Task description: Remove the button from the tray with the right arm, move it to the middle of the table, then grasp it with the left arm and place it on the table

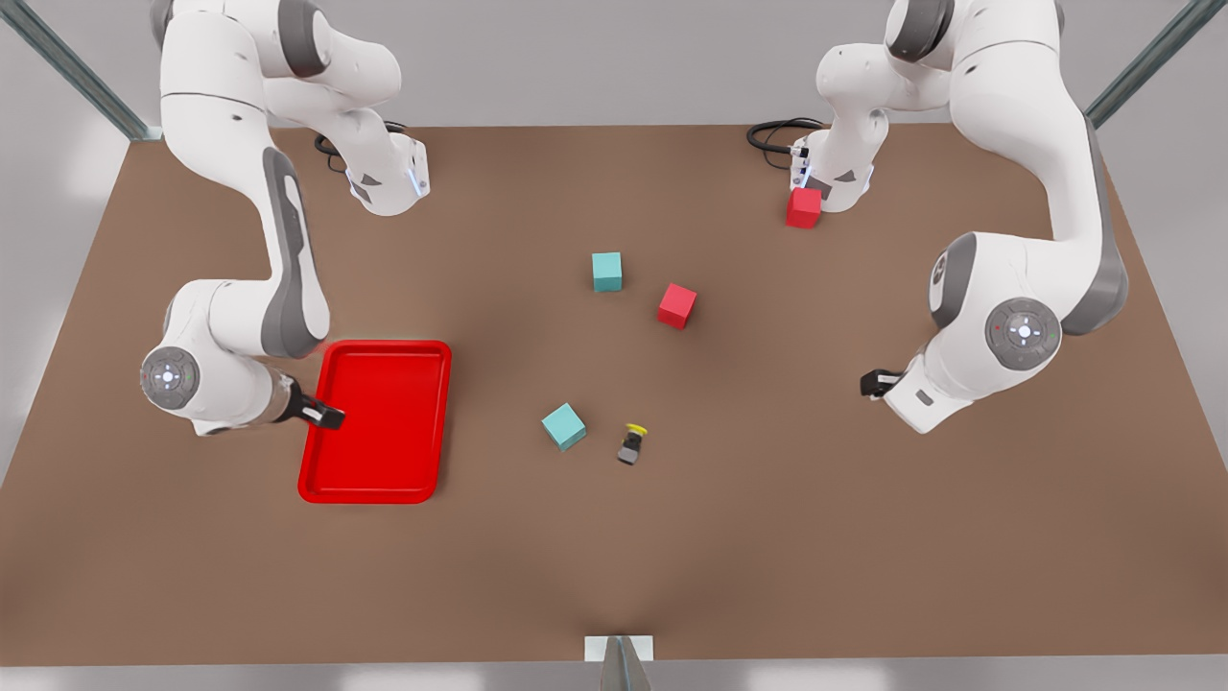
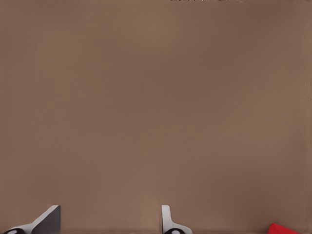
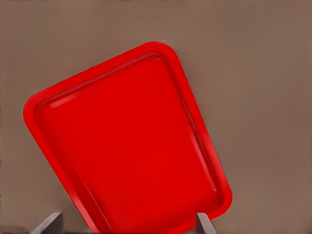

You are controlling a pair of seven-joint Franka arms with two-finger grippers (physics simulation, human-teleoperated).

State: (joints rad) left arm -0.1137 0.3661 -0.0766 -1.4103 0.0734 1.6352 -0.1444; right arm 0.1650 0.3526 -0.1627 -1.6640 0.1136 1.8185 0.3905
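Note:
The button, with a yellow cap on a grey-black body, lies on the brown table near the middle, apart from both grippers. The red tray sits at the front view's left and holds nothing. My right gripper hovers over the tray's outer long edge; in its wrist view the tray lies beneath the open right gripper. My left gripper hangs at the front view's right, well clear of the button. It is seen open over bare table in the left wrist view.
A teal cube stands just beside the button. Another teal cube and a red cube sit farther back, and a second red cube rests by the far arm base. A red corner shows in the left wrist view.

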